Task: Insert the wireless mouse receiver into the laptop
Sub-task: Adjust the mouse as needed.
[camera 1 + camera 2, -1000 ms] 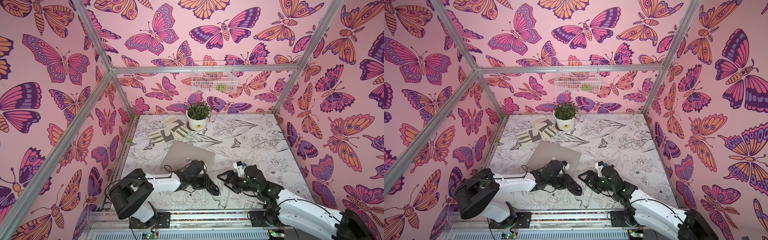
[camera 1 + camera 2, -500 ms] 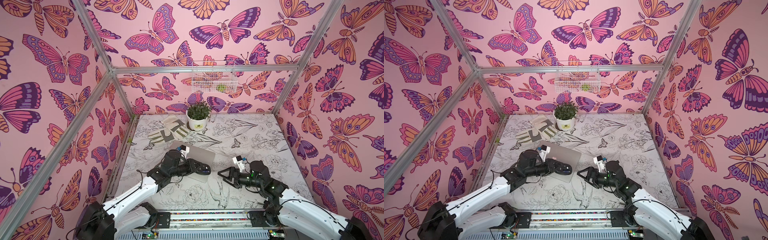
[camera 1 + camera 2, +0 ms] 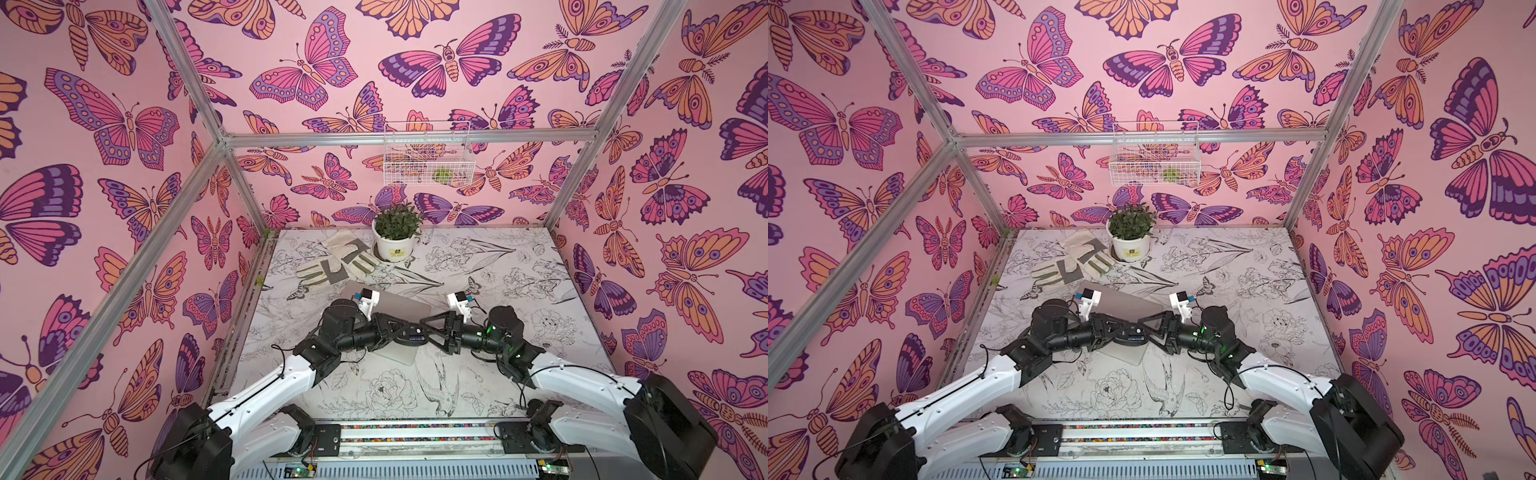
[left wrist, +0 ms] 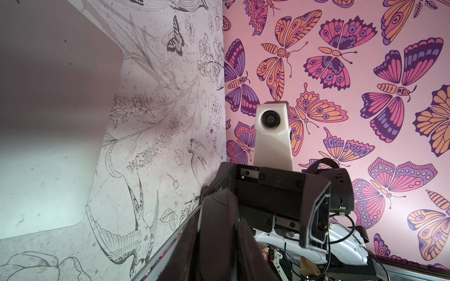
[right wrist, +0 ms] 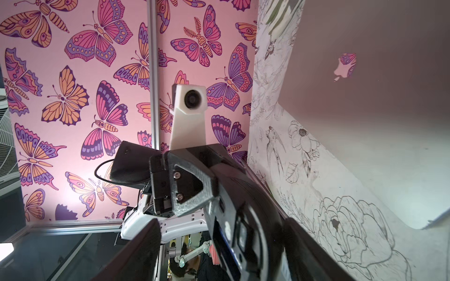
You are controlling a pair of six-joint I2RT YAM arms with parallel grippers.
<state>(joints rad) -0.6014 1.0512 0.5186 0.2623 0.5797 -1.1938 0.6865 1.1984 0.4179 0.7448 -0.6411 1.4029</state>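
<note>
Both arms meet nose to nose above the laptop (image 3: 397, 305), which lies closed and flat on the worktop (image 3: 511, 270), lid up. My left tool (image 3: 402, 332) is clamped narrow on the black mouse (image 3: 410, 336), holding it over the lid; whether it touches the lid, I can't tell. My right tool (image 3: 424, 330) faces it with its jaws apart, one either side of the mouse's free end. The right wrist view shows daylight on one side, so no grip there yet.

The receiver? I can't pick it out in any view. My guess is it's stowed in the mouse's underside, the face turned to the right wrist camera, but that's too murky to call.

So we're early in the task, with nothing plugged in that I can see. Left to do: get the receiver out, pinch it, line it up with a port on the laptop's edge, and push it in.
</note>
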